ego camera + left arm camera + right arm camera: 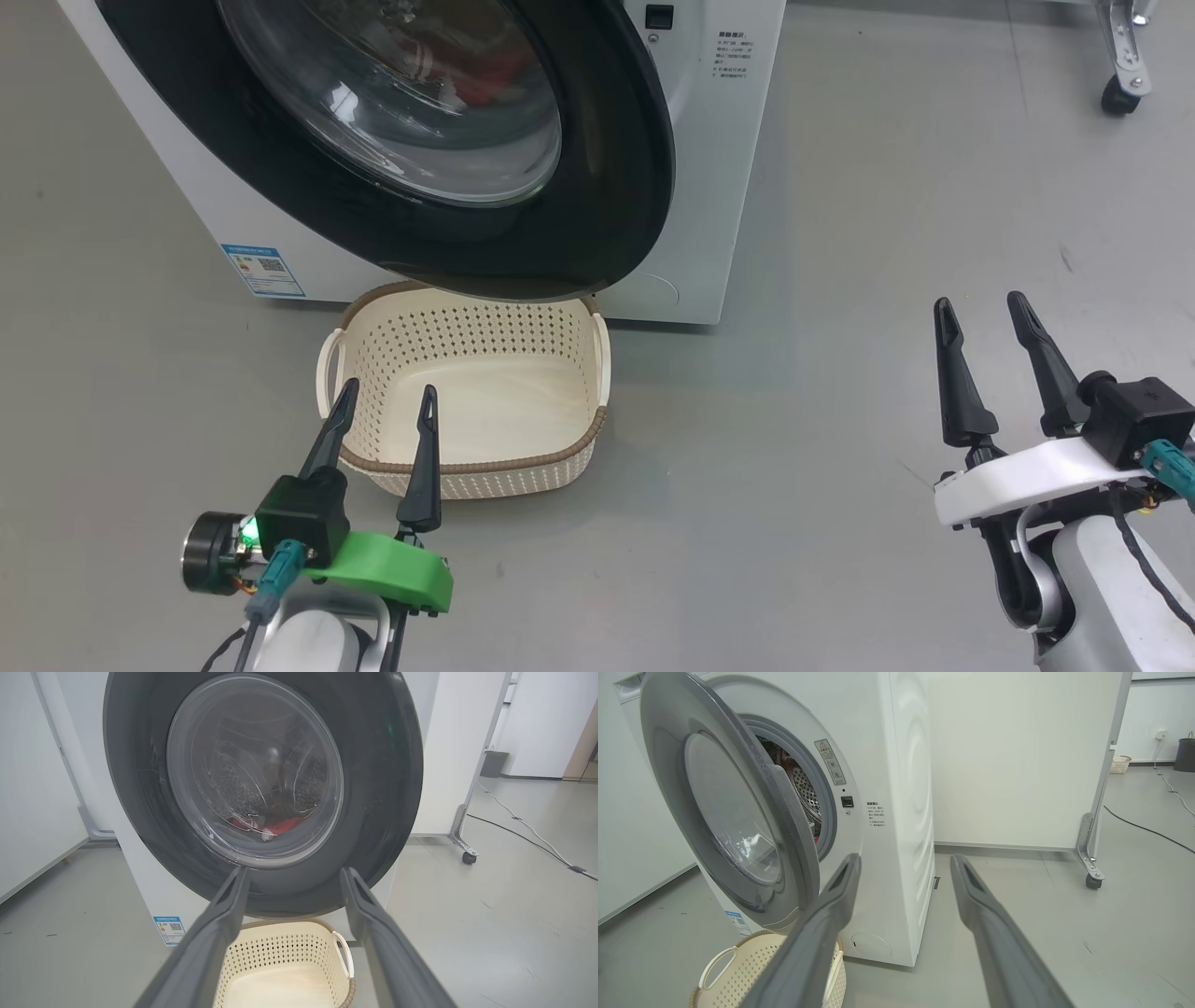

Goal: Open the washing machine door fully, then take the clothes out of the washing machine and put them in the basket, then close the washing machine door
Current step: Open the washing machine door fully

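The white washing machine (719, 168) fills the top of the head view, and its black-rimmed door (616, 187) hangs partly open over the cream basket (467, 467) on the floor. Through the glass bowl I see red clothes (280, 825) lying in the drum. The right wrist view shows the door (738, 821) ajar, with the steel drum (803, 784) visible in the gap. My left gripper (387, 397) stands open in front of the door, well above the basket. My right gripper (980, 313) is open too, well to the right of the machine, holding nothing.
Grey floor lies around the machine and basket. A white partition on castor wheels (1092, 882) stands to the right of the machine, with a cable (1148, 828) running across the floor behind it. A blue sticker (263, 269) marks the machine's lower front.
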Motion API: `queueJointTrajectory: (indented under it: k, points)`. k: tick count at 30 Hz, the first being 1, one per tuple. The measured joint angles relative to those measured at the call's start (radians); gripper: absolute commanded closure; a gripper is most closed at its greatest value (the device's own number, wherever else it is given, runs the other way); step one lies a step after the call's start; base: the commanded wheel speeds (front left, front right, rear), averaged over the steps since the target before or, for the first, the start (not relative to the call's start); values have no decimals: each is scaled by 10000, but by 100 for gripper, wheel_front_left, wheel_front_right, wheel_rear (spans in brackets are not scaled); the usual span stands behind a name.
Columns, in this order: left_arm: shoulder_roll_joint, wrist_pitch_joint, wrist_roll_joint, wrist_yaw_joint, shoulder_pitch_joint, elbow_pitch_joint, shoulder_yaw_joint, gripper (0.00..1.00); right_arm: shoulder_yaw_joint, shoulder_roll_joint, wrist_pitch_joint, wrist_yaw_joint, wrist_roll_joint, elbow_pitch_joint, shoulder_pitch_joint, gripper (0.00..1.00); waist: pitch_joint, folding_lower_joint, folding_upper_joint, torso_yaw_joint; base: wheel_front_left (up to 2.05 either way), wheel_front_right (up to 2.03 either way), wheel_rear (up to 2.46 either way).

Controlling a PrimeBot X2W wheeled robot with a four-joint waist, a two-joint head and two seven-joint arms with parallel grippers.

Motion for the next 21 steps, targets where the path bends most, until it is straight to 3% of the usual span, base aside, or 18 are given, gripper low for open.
queueJointTrajectory:
  k: [21]
  points:
    - [0, 0, 40, 0, 14, 33, -29, 0, -173, 173, 0, 211, -117, -67, 360, 0, -80, 0, 0, 7, 0, 0, 0]
